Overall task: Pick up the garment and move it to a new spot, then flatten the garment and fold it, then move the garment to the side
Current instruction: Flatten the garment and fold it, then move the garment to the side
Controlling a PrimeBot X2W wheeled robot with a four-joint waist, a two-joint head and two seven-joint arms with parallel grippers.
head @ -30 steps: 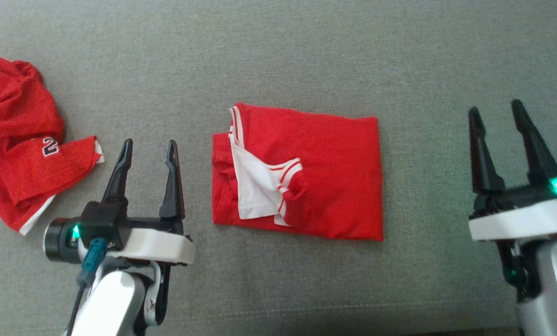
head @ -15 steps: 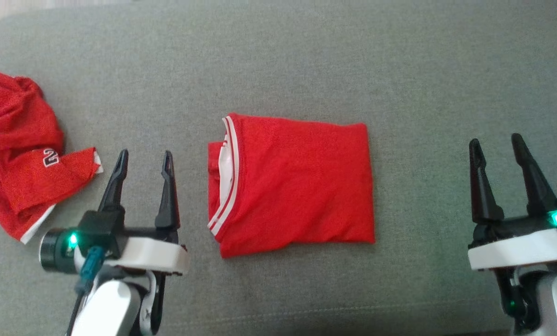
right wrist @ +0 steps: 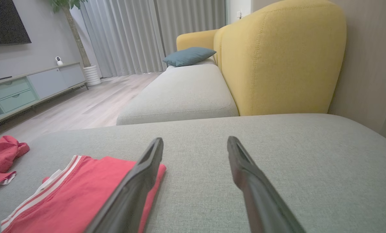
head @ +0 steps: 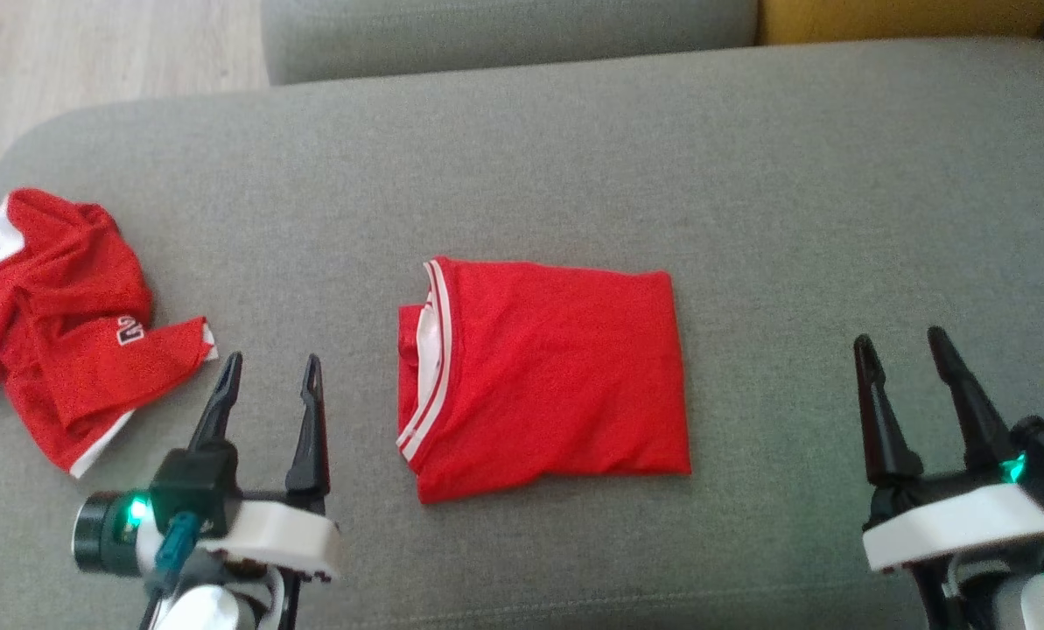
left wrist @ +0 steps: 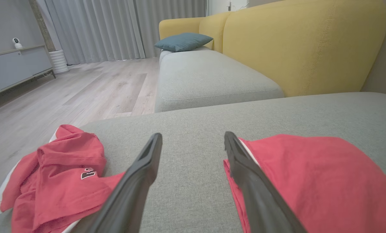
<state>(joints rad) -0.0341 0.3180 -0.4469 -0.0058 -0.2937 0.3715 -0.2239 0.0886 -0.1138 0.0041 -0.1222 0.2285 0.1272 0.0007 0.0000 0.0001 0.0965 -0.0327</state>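
Near edge: left gripper (head: 274, 356) and right gripper (head: 898, 335), both spread wide and empty, flank the shirt (head: 557, 376). It lies folded mid-cushion (head: 749, 175), touching neither. Pinch one layer and the fold spills; drag it left and it meets the crumpled jersey (head: 66, 324). Under-layers hidden; jersey's number half buried.
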